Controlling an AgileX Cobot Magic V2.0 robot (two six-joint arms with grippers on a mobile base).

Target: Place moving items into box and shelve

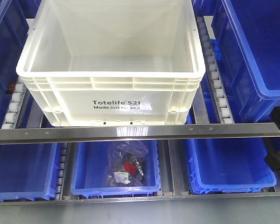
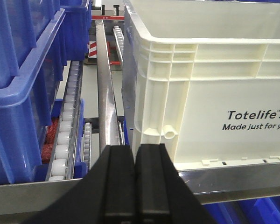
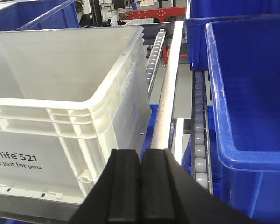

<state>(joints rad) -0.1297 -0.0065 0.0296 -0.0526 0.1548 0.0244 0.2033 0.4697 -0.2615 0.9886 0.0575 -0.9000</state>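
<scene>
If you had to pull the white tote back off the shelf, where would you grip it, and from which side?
Probably by the thick rim of the tote, at its two front corners, one pincer from each side. The rim overhangs the ribbed walls, giving a ledge to hook under. The left pincer and right pincer are both shut and still well away from those corners.
</scene>
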